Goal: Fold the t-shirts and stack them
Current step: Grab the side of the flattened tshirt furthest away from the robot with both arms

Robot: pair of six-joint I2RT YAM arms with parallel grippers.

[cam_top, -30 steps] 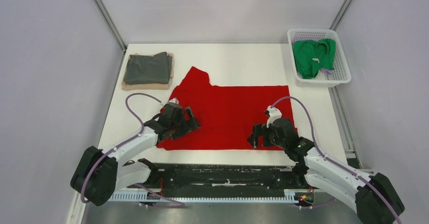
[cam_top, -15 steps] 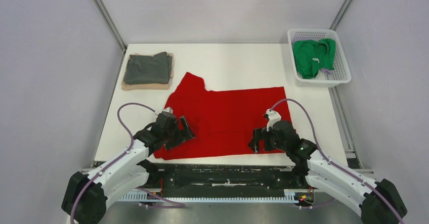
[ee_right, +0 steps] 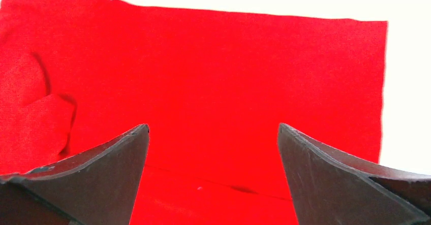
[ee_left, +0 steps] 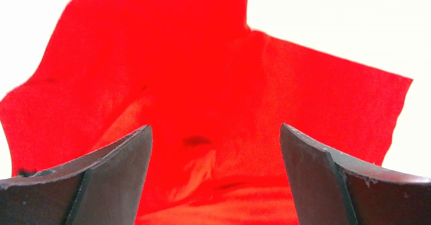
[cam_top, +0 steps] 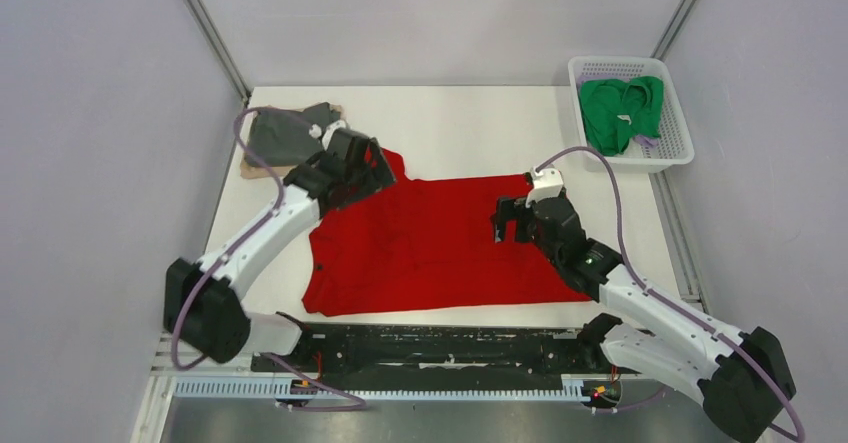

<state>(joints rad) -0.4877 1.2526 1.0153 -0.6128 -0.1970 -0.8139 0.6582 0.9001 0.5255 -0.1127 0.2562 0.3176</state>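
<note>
Left arm [cam_top: 262,248]: you've got white link shells and black joints, with a fat black round housing down at 7 o'clock in the overhead view.
Right arm [cam_top: 660,318]: same white-and-black build, black housing at 5 o'clock, and a tiny green light on the forearm.
Cables [cam_top: 243,128]: one thin lilac-grey line arcs off each arm.
Left gripper [cam_top: 362,168]: black and blocky, with a small white cap at its 10 o'clock.
Right gripper [cam_top: 508,225]: black too, with a white cap at its 1 o'clock.
Fingers [ee_left: 96,184]: up close, they're dark grey matte wedges with paler worn edges.
Base rail [cam_top: 450,348]: black and scratched, running along 6 o'clock.
</note>
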